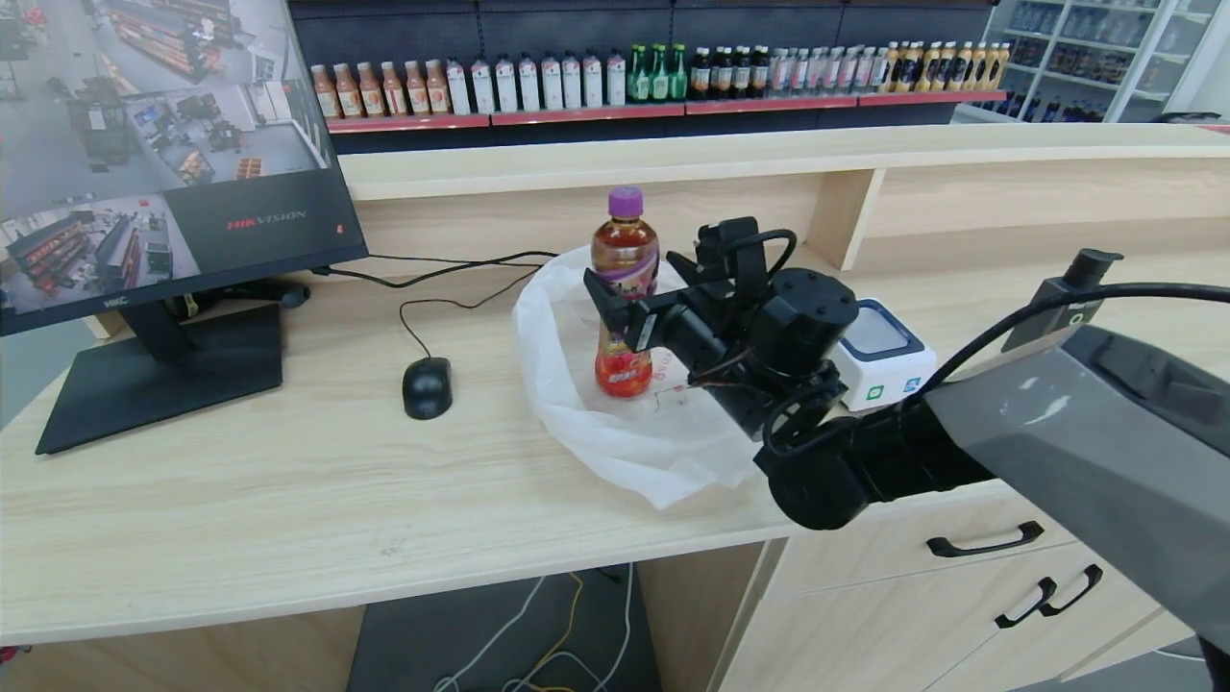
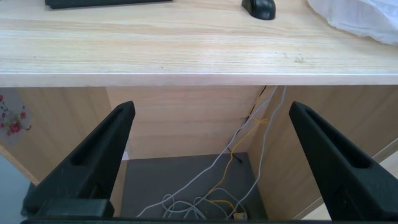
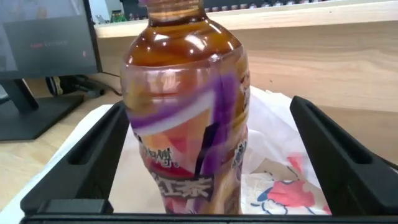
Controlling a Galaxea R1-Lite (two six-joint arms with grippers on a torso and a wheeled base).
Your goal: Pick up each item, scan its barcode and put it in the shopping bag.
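Bottle [image 1: 625, 245]: clear plastic, purple cap | upright on crinkly white bag [image 1: 615, 432]

A bottle [image 1: 625, 288] of amber drink, capped in purple and wrapped in a red and purple label, is seen standing upright on the shopping bag [image 1: 615, 442]; the bag, of thin white plastic, is spread crumpled on the table [image 1: 288, 500]; a white barcode scanner [image 1: 879, 356] with a grey top is set just beside the bag.

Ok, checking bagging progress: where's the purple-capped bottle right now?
Head view: the bottle stands upright on the white shopping bag, mid-counter, between the right pincer's open fingers, mouse on its left, scanner on its right.
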